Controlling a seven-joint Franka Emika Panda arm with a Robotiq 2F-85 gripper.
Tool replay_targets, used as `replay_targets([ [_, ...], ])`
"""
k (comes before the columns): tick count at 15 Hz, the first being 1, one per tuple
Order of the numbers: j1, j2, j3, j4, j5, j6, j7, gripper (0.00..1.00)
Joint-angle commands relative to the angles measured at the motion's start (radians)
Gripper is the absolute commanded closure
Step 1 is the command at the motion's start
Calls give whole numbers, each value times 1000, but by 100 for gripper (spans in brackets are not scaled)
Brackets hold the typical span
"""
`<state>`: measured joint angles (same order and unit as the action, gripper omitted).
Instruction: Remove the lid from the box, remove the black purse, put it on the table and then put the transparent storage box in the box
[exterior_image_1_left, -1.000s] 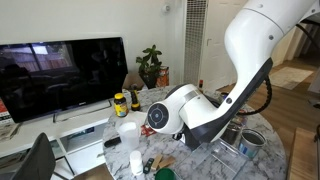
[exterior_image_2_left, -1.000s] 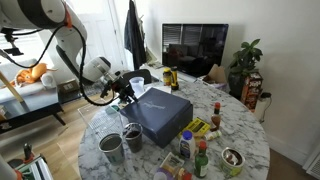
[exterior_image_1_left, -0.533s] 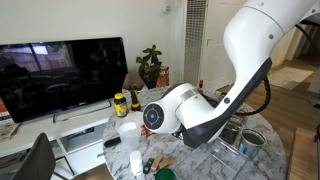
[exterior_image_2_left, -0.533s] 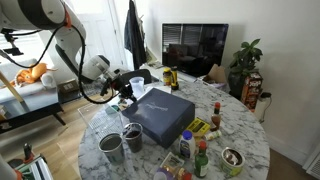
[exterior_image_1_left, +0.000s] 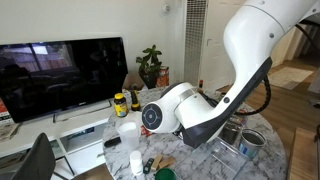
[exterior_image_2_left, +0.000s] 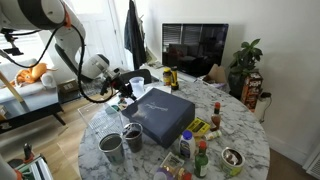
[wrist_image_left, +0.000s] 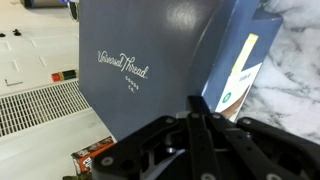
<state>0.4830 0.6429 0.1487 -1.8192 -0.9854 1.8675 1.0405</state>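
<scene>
The task seems hardly begun: the large flat navy-blue lid (exterior_image_2_left: 160, 103) still covers the big navy-blue cardboard box (exterior_image_2_left: 152, 131) on the white marble table (exterior_image_2_left: 243, 137), the gripper (wrist_image_left: 200, 122) has its jaws together at the lid's edge, perhaps pinching it, and everything else is left to do.

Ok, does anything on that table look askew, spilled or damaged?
Only a small white bottle lying on its side stands out: the navy lid sits square on its box, and the cups and most other bottles on the cluttered marble table stand upright, no spills.
</scene>
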Motion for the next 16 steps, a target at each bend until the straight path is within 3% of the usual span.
replay_targets([
  [1,13,-19,12,0,-15,-57,19,96],
  [2,12,-21,18,3,-6,-65,17,74],
  [5,-11,-42,40,-11,15,-24,14,65],
  [8,-90,-149,65,-100,80,117,-3,41],
  [13,-239,-400,46,-343,231,425,-91,4],
  [16,-323,-525,10,-500,359,640,-183,0],
])
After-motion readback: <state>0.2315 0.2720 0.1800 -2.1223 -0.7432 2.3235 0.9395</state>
